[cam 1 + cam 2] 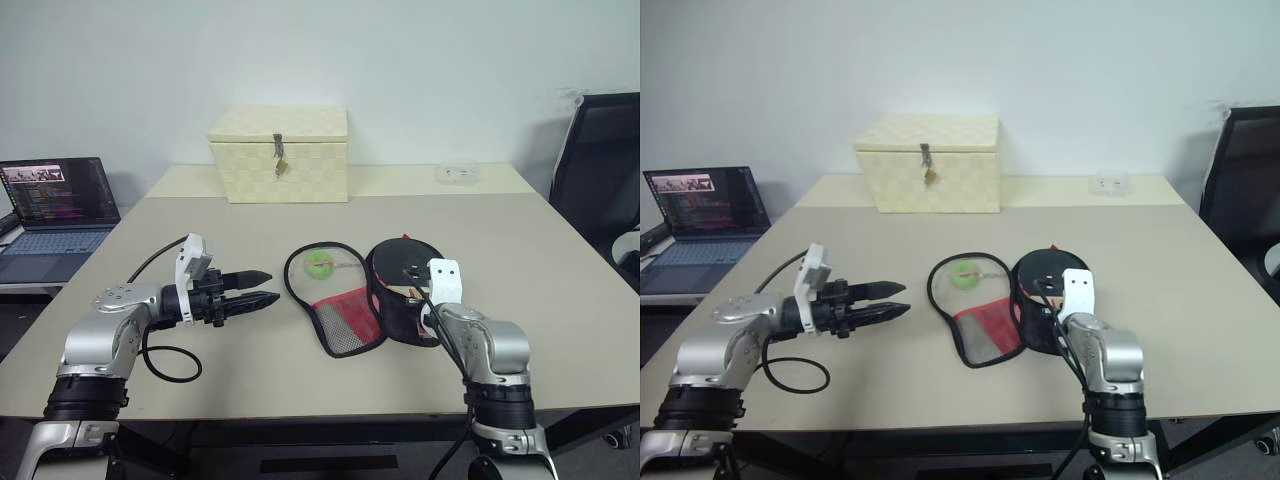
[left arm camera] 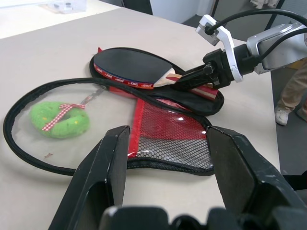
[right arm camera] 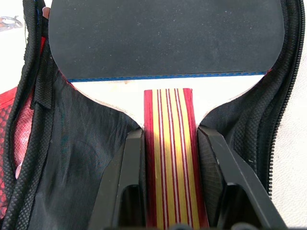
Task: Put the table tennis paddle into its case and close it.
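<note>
A beige surface [image 1: 520,250] stood against a plain white wall [image 1: 400,60]; a black office chair [image 1: 600,160] stood beside it.

One black-faced wooden-handled table tennis paddle [image 2: 132,67], one black-and-red fabric zip case [image 1: 345,318], one fuzzy green ring toy [image 1: 320,263], one cream checkered latched box [image 1: 279,153], one open laptop [image 1: 55,215].

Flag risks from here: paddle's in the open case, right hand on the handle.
1. The right hand is shut on the paddle handle inside the case; pulling out could drag the paddle back out.
2. The green toy lies on the open flap; folding it over could trap the toy inside.
3. The left hand hovers open, so nothing pins the case.
</note>
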